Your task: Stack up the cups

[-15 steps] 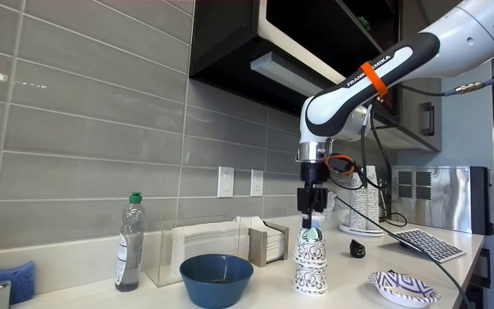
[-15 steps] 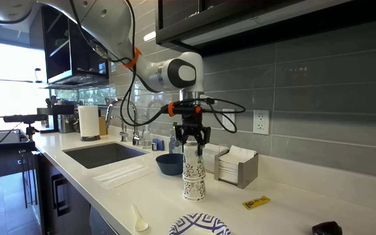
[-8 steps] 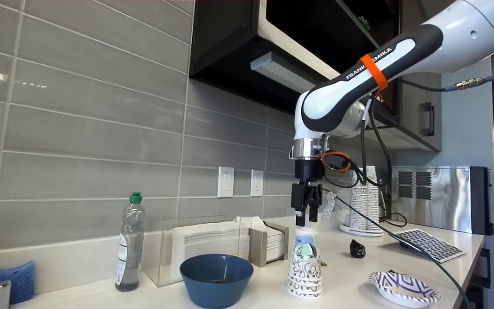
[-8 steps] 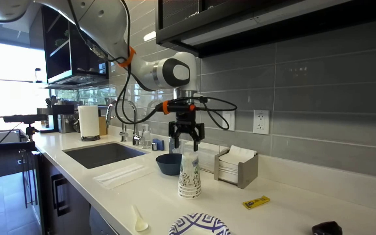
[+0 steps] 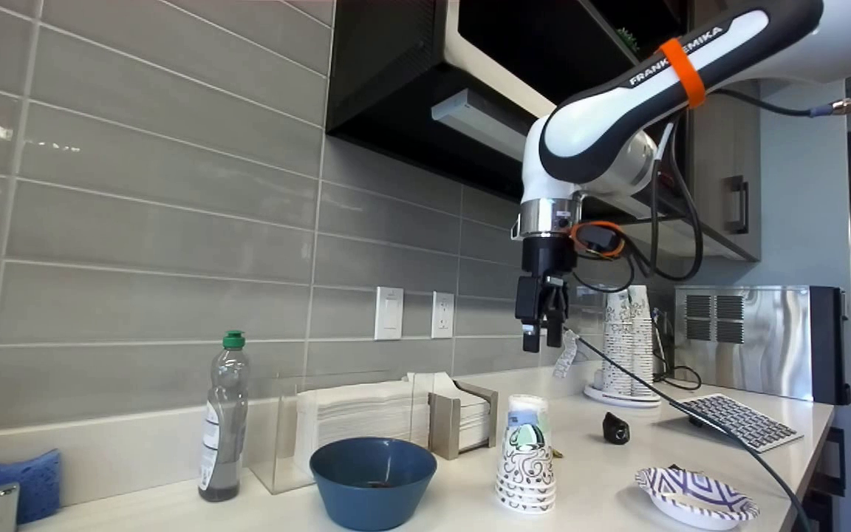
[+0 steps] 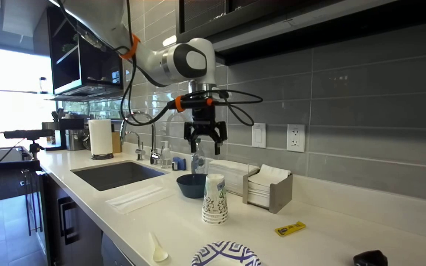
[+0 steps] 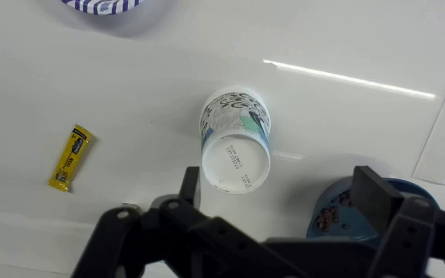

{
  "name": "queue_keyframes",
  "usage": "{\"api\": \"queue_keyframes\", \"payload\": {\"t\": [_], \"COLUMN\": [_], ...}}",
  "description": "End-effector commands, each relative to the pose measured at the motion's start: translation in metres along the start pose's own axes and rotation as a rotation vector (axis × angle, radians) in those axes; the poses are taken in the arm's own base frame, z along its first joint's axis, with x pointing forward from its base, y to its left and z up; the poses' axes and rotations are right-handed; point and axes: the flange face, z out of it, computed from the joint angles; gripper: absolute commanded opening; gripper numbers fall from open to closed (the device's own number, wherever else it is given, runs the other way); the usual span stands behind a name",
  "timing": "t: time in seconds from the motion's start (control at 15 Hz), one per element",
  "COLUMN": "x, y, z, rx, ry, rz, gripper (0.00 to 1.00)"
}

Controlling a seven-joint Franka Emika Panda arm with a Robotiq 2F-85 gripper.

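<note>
Below the pincer (image 6: 205, 149), well apart, the stacked cups (image 6: 215, 201).

In an exterior view the arm (image 6: 151, 65) slanted down from the left, its gripper (image 6: 205, 151) pointing straight down, fingers (image 6: 217, 149) well apart.

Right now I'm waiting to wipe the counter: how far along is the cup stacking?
Done, it seems: the cups stand nested upside down in one stack. In hand: nothing; the claw hangs open above them. Left: likely nothing, since no loose cup shows.
</note>
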Motion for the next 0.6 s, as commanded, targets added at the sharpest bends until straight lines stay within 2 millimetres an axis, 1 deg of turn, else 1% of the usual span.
{"api": "queue_keyframes", "payload": {"t": [0.0,0.13,0.27,0.33,0.53], "x": [-0.026,-0.035,-0.038,-0.025,-0.031], "y": [-0.012,-0.018,-0.028,-0.016,-0.026], "z": [-0.019,-0.026,-0.023,-0.026,-0.022], "rx": [-0.028,-0.037,-0.021,-0.015,-0.017], "ry": [0.033,0.064,0.129,0.075,0.106], "rz": [0.022,0.034,0.052,0.031,0.038], "gripper": [1.00,1.00,1.00,1.00,1.00]}}
